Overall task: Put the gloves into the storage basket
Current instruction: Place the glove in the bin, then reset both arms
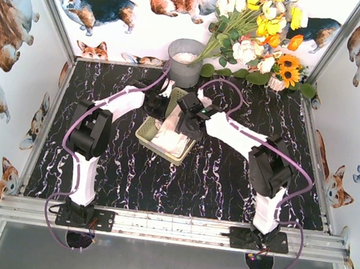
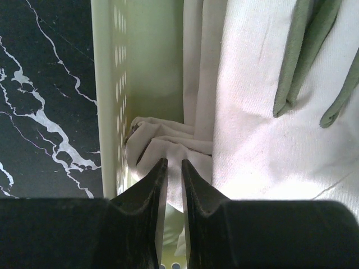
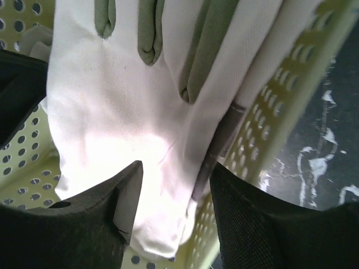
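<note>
Quick rundown: one storage basket (image 1: 144, 134) sits just above the middle of the top view on the dark marbled surface (image 1: 227, 180), and both arms are reaching into it. The gloves (image 1: 170, 140) are piled inside. I count at least two for sure: a flat cream one with grey-green finger patches (image 3: 123, 112), plus a crumpled one (image 2: 150, 141) bunched against the basket's latticed wall (image 2: 112, 84). There are more folded layers toward the top of the left wrist view, but I honestly can't tell how many gloves that makes.

The left gripper (image 2: 173, 163) has its jaws pinched nearly together with only a thin slit between them. There's no fabric in it that I can see, and it hangs right over the crumpled glove. The right gripper (image 3: 174, 168) has its jaws spread wide above the patched glove, holding nothing.

Also one grey bucket (image 1: 184, 65) just above the basket at the back wall, and one bunch of flowers (image 1: 260, 26) in the upper right.
</note>
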Action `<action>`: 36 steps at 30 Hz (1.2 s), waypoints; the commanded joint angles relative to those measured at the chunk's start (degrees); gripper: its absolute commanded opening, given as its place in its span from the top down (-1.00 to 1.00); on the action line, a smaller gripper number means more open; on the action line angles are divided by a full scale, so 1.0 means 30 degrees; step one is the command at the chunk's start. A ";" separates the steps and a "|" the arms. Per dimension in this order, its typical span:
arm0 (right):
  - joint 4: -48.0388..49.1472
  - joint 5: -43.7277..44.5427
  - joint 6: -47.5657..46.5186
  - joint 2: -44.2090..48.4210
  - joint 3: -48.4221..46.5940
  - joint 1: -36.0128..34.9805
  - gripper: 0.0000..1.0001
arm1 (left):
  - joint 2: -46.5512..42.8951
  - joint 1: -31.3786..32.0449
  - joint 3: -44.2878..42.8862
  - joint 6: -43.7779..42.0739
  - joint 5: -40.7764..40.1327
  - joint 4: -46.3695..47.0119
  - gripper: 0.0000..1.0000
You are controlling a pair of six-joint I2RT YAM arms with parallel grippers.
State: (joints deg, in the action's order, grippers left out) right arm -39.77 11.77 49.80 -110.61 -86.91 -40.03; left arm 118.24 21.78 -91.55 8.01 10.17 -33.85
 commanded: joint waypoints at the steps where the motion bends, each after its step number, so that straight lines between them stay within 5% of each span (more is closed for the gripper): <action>1: -0.0423 0.2044 -0.0690 0.2642 0.0255 -0.0046 -0.08 | 0.0373 0.0020 0.0464 -0.0297 -0.0182 -0.0279 0.77; 11: 0.0252 0.4530 -0.1662 0.6948 0.2599 -0.0045 -0.17 | -0.0226 0.0012 -0.0473 -0.0114 0.0124 -0.0733 0.67; 24: 0.1762 0.5251 -0.5827 1.4352 0.5175 0.1364 -0.42 | -0.4367 0.0012 -0.3025 0.0606 -0.0861 -0.2490 0.15; 29: 0.2842 0.1614 -0.7655 1.6542 0.6079 0.3796 -0.72 | -0.6672 -0.0282 -0.2250 0.0729 -0.2072 -0.2284 -0.37; 32: 0.2958 -0.0933 -0.8886 1.6924 0.6730 0.5601 -1.00 | -0.8352 -0.1531 -0.0312 0.1465 -0.2412 -0.0991 -0.95; 36: 0.2332 -0.3616 -1.0086 1.6539 0.7884 0.8648 -1.00 | -1.1178 -0.5059 0.4665 0.3088 -0.1985 0.2024 -0.99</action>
State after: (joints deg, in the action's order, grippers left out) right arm -34.06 10.50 25.47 -59.94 -66.26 -20.45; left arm 89.93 16.36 -89.43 12.29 5.26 -34.96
